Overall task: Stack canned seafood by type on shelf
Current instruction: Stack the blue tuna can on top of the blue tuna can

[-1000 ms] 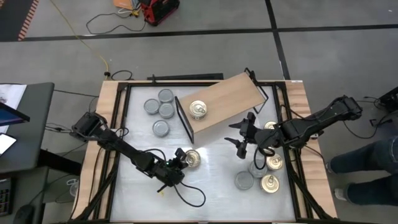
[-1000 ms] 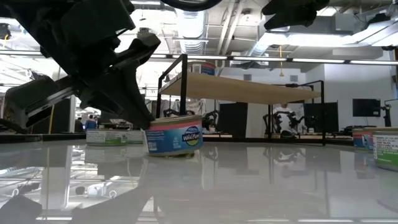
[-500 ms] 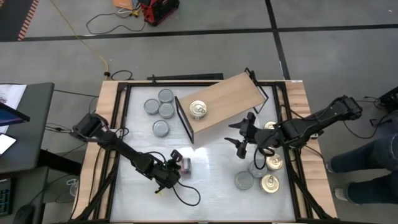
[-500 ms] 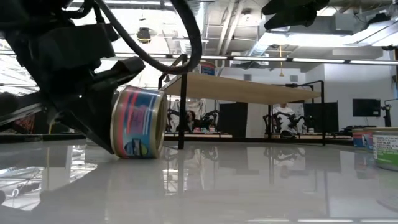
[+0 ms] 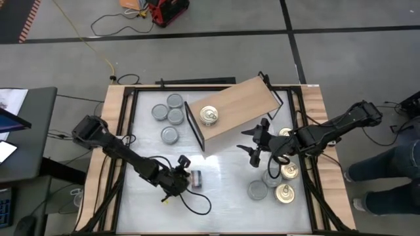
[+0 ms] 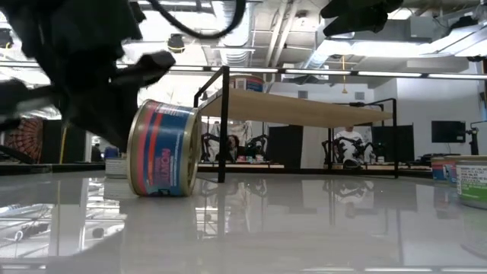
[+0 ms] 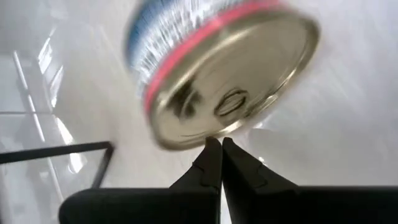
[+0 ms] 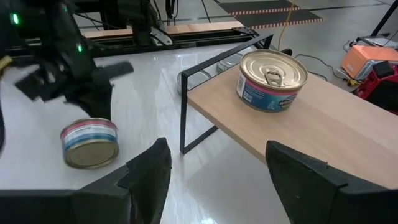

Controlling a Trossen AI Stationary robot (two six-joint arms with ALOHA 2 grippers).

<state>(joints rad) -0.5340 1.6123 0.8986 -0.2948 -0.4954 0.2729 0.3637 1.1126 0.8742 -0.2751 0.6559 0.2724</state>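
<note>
A blue and pink tin [image 5: 195, 177] with a gold pull-tab lid [image 7: 230, 81] lies on its side wall on the white table [image 6: 163, 148]. My left gripper [image 5: 184, 176] is shut, its fingertips [image 7: 219, 144] at the lid's lower rim. My right gripper [image 5: 256, 147] hovers open [image 8: 214, 180] near the near right of the tan shelf [image 5: 236, 111]. One gold-lidded tin [image 5: 209, 116] stands upright on the shelf [image 8: 272, 79]. My left gripper's shut fingertips [image 7: 211, 155] point at the rim of the tipped tin's lid [image 7: 186, 140], steeply down from the table's left. I cannot tell whether they touch it.
Several grey-topped tins [image 5: 167, 111] stand on the table left of the shelf. Gold-lidded tins [image 5: 287, 172] and grey-topped ones [image 5: 257, 190] sit near the right edge, under my right arm. A black frame [image 5: 125, 131] borders the table. A person [image 5: 387, 177] stands at the right.
The tin stood upright by my left gripper a second ago. It has tipped over onto its side, lid toward the gripper, and shifted slightly toward the table's left and near edge. My left gripper has drawn back a little the same way.
</note>
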